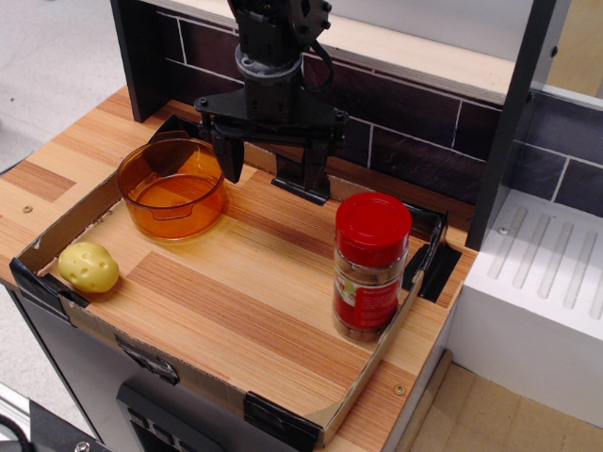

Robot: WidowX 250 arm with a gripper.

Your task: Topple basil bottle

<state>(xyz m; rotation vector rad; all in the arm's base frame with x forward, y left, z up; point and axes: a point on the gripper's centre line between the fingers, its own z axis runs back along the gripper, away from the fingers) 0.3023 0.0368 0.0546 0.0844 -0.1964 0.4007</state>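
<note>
The basil bottle [370, 266] stands upright at the right side of the wooden tray, a clear jar with a wide red lid, red label and brownish contents. My gripper [272, 173] hangs at the back of the tray, well left of and behind the bottle, its two black fingers spread wide apart and empty. One finger [229, 156] sits close to the rim of the orange bowl; the other finger [317, 169] is nearer the back wall.
An orange transparent bowl [172, 188] stands at the back left of the tray. A small yellow potato toy [89, 266] lies in the front left corner. Low cardboard walls [57, 235] edge the tray. A dark brick wall [415, 141] rises behind, a white rack [542, 273] at right.
</note>
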